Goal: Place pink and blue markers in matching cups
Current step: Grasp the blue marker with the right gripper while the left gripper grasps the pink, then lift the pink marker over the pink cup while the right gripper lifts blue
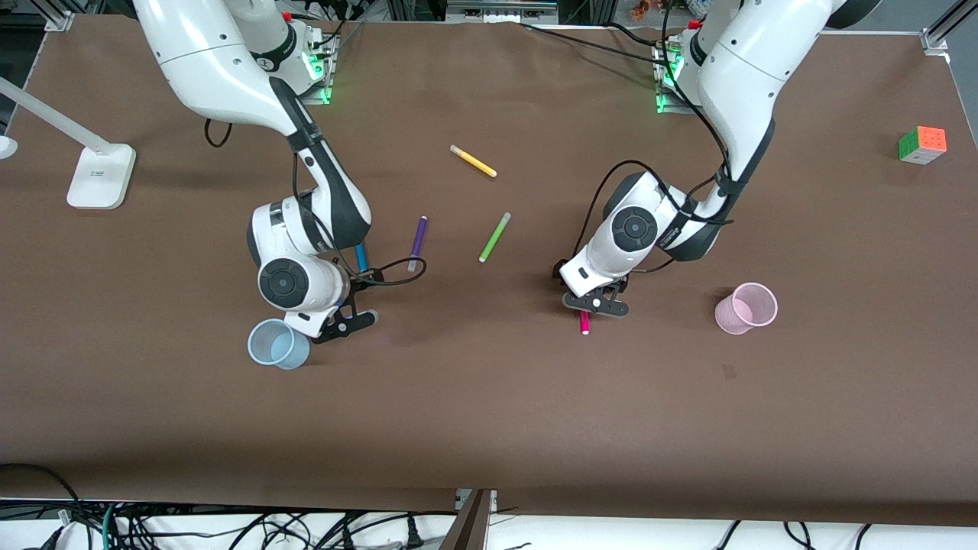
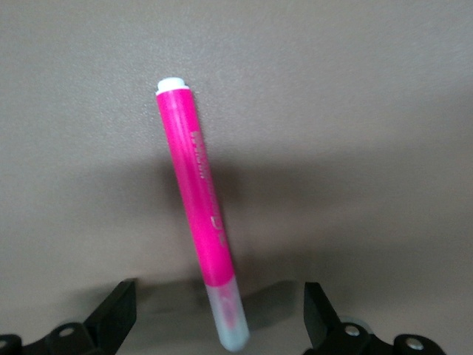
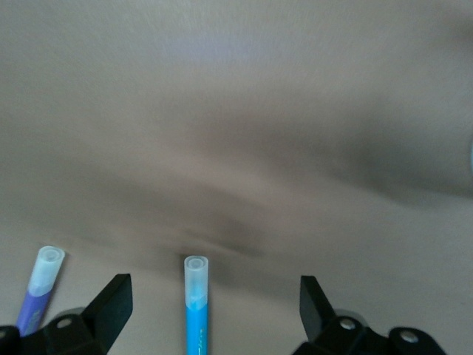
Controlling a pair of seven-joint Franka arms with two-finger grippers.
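The pink marker [image 1: 585, 324] lies on the brown table, mostly under my left gripper [image 1: 595, 305]. In the left wrist view the marker [image 2: 196, 192] lies with its pale cap between the gripper's [image 2: 220, 319] open fingers, which do not touch it. The blue marker [image 1: 361, 257] lies partly under the right arm. In the right wrist view its [image 3: 196, 314] pale end sits between my right gripper's [image 3: 214, 305] open fingers, untouched. My right gripper [image 1: 348, 321] is beside the light blue cup [image 1: 277, 344]. The light pink cup [image 1: 746, 308] stands upright near the left arm's end.
A purple marker [image 1: 417, 243] lies close to the blue one and shows in the right wrist view [image 3: 41, 290]. A green marker [image 1: 494, 237] and a yellow marker [image 1: 473, 161] lie mid-table. A colour cube [image 1: 922, 144] and a white lamp base [image 1: 101, 176] sit at the table's ends.
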